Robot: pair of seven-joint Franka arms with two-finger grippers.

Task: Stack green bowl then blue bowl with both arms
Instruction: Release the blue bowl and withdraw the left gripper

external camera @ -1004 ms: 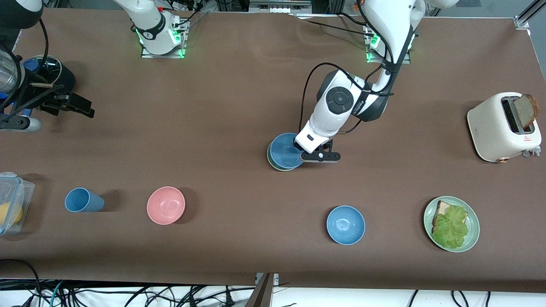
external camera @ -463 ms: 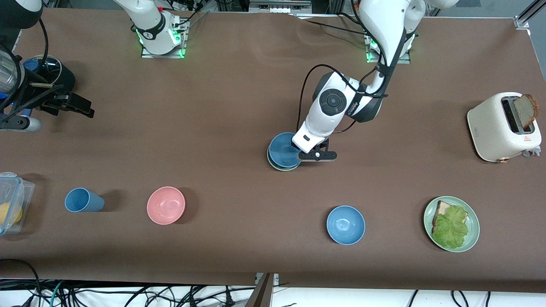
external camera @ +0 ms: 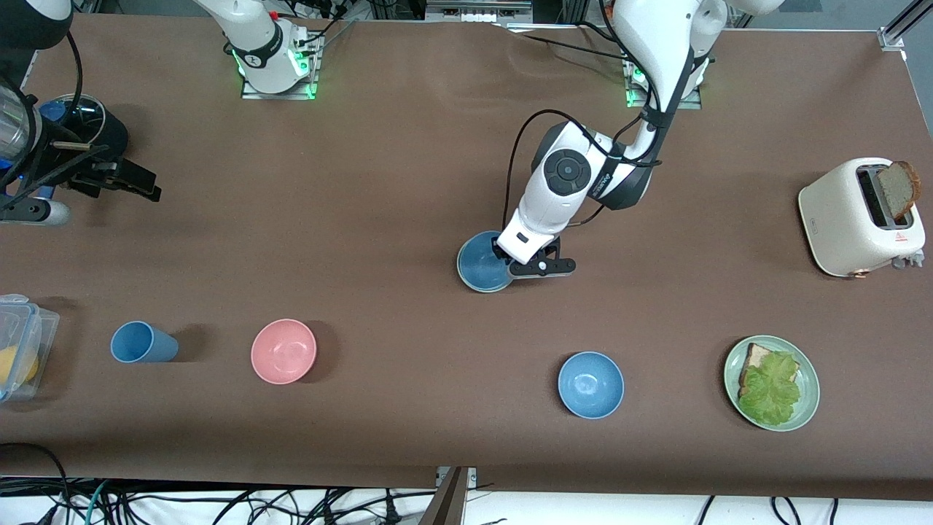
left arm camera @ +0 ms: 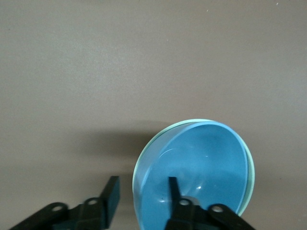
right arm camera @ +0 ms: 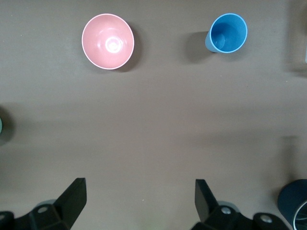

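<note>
The blue bowl (external camera: 481, 264) sits nested in the green bowl (external camera: 462, 277) at the middle of the table; only the green rim shows around it. My left gripper (external camera: 519, 264) is over the stack's edge toward the left arm's end. In the left wrist view the left gripper (left arm camera: 143, 191) is open. One finger stands inside the blue bowl (left arm camera: 206, 158) and the other outside the green bowl's rim (left arm camera: 144, 153), with gaps to the wall. My right gripper (external camera: 127, 181) waits, open and empty, in the air at the right arm's end of the table; it also shows in the right wrist view (right arm camera: 140, 191).
A second, brighter blue bowl (external camera: 590, 384) and a green plate (external camera: 810, 379) with bread and lettuce lie nearer the front camera. A pink bowl (external camera: 283, 351), a blue cup (external camera: 142, 343) and a clear container (external camera: 22, 343) lie toward the right arm's end. A toaster (external camera: 853, 219) stands at the left arm's end.
The left gripper opened and let go of the blue bowl, which was tilted above the green bowl and settled down into it. The blue bowl now sits level inside the green rim. The right arm has not moved.
</note>
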